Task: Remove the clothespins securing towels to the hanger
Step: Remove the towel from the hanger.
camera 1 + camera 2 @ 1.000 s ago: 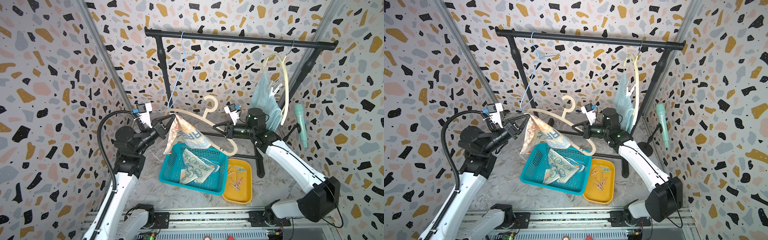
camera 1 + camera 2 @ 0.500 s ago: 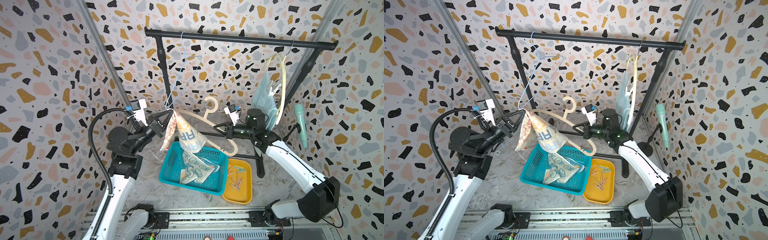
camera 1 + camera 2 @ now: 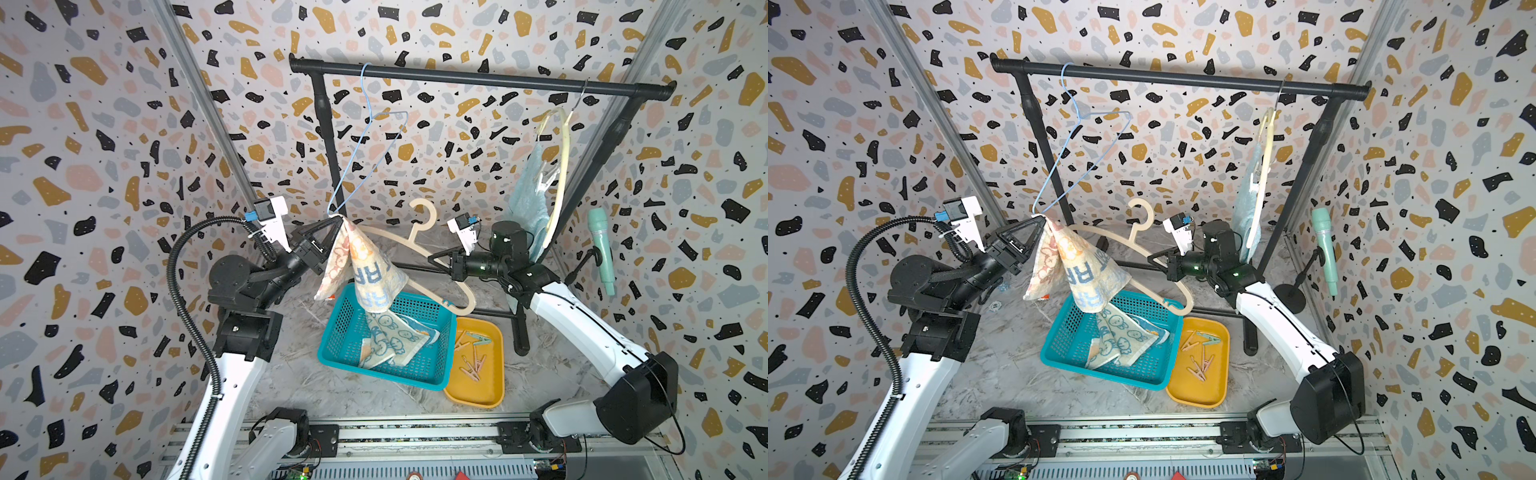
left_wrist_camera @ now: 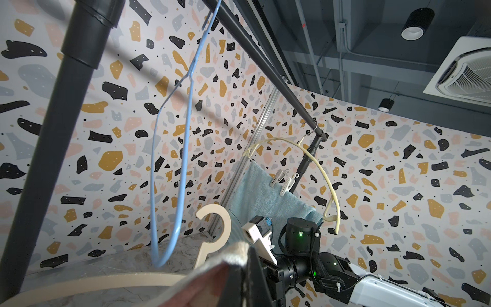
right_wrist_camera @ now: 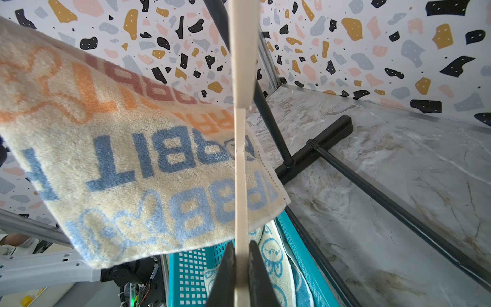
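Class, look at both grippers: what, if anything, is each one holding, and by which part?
Left gripper: the RABBIT towel, pinched at its top corner. Right gripper: the cream hanger, clamped on one sloping arm near the neck.

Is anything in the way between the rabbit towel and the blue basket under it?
Nothing stands in the gap below the rabbit towel. The blue basket holds the bunny cloth and other cloth. But the cream hanger, gripped by the right pincer, crosses the towel, whose corner the left pincer pinches.
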Motion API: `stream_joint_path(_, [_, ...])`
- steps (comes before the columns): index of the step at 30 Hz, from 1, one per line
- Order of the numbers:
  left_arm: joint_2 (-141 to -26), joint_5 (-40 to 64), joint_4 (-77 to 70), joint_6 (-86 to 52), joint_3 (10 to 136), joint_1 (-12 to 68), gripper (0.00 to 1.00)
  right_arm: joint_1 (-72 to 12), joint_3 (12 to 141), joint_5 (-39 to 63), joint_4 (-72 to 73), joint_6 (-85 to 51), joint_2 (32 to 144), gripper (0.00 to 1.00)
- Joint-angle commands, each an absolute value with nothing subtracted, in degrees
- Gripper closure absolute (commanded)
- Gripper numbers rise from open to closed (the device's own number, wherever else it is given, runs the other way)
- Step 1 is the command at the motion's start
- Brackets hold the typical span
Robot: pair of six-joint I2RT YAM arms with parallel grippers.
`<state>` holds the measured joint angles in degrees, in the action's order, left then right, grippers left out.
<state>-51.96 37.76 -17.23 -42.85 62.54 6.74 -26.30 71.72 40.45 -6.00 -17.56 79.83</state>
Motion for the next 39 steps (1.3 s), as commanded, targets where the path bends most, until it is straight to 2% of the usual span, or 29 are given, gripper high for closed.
stream_joint_path(1, [-50.94, 37.19, -19.08, -41.49, 64.60, 6.42, 1.00, -25.69, 71.19, 38.58, -5.81, -16.81, 77.49, 1.00])
stream_joint_path(21, [-50.36, 36.31, -17.54, -39.88, 65.29, 6.39, 1.00, -24.10, 67.80, 31.61, -8.94, -14.82, 75.42, 1.00])
stream_joint_path(39, [-50.31, 36.63, -15.66, -38.41, 67.52, 6.42, 1.00, -21.02, 67.17, 29.54, -8.71, -15.28, 72.79, 1.00])
